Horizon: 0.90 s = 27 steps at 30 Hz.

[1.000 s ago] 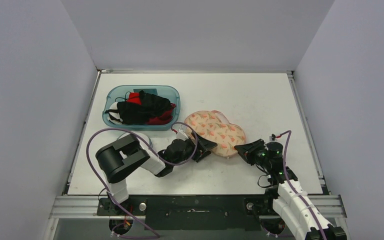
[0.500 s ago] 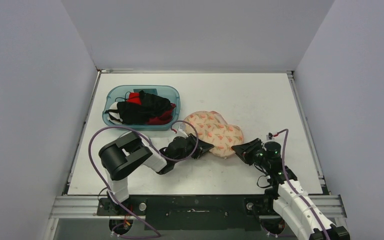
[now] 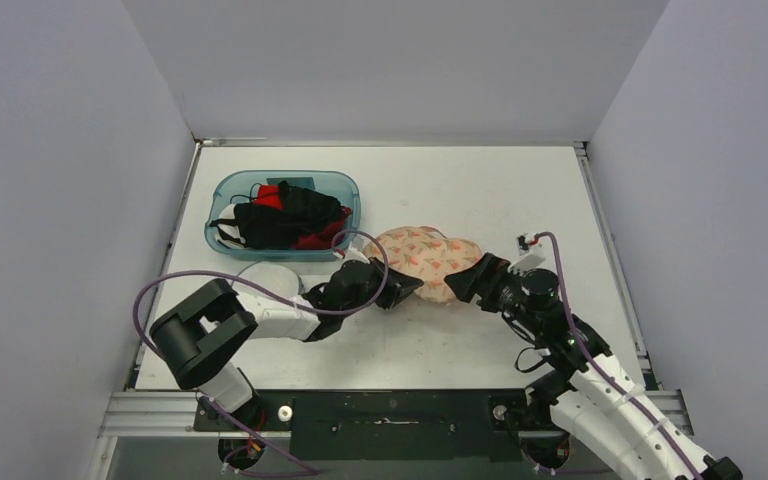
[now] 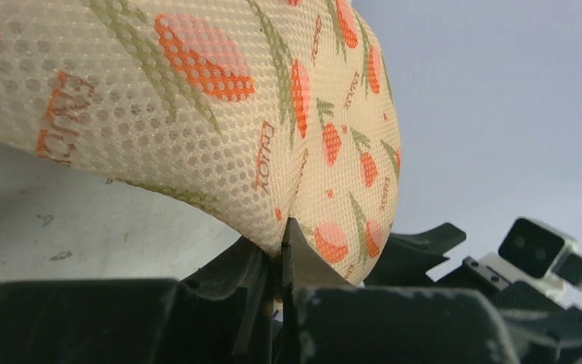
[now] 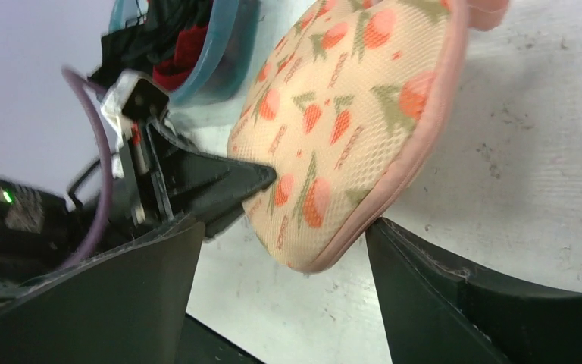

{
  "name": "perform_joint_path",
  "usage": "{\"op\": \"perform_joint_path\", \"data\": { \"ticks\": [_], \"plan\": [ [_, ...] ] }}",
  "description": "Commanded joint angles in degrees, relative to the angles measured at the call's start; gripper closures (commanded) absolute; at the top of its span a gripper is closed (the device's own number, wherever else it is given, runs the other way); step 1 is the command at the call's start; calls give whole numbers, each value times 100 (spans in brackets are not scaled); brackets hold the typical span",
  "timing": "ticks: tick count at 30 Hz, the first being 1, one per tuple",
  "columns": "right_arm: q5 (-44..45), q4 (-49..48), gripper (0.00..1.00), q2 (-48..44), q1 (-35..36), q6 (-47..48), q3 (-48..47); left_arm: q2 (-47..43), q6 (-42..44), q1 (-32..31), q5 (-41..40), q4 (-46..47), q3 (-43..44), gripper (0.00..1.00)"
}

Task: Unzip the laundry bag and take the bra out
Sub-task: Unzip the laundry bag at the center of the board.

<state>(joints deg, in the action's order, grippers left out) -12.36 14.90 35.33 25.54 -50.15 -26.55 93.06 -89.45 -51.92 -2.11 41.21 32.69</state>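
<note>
The laundry bag (image 3: 422, 256) is peach mesh printed with orange fruit and is held up over mid-table. My left gripper (image 3: 403, 289) is shut on a fold of its mesh at the bag's near left end; in the left wrist view the fingertips (image 4: 284, 233) pinch the laundry bag (image 4: 220, 91) from below. My right gripper (image 3: 468, 279) stands open at the bag's near right end. In the right wrist view the pink-trimmed corner of the laundry bag (image 5: 348, 114) hangs between its spread fingers (image 5: 424, 265) without touching them. The bra is hidden.
A teal bin (image 3: 290, 174) with dark and red garments stands behind the left arm, close to the bag. The left arm's purple cable (image 3: 175, 285) loops over the table. Grey walls enclose the table on three sides.
The left gripper has shut on the bag's mesh. The right gripper has let go of the bag's end and moved up. The bag has kept about the same place and shape.
</note>
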Motion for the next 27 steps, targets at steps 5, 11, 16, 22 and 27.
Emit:
{"op": "perform_joint_path", "data": {
  "ticks": [5,11,16,22,27],
  "plan": [
    [1917,-1066,20,-287,1865,1109,461,-479,-274,437,208,-2782,1063,100],
    [2347,-998,17,52,2340,1172,551,-689,-145,598,341,-3080,1061,100],
    [2452,-1118,10,-307,2377,1164,769,-1051,-7,622,189,-3266,1032,100],
    [2296,-1443,14,-233,2393,727,889,-1276,141,526,-65,-3577,1403,100],
    [2655,-1408,17,-1222,2403,341,1039,-1381,401,344,-738,-4591,2094,100]
  ]
}}
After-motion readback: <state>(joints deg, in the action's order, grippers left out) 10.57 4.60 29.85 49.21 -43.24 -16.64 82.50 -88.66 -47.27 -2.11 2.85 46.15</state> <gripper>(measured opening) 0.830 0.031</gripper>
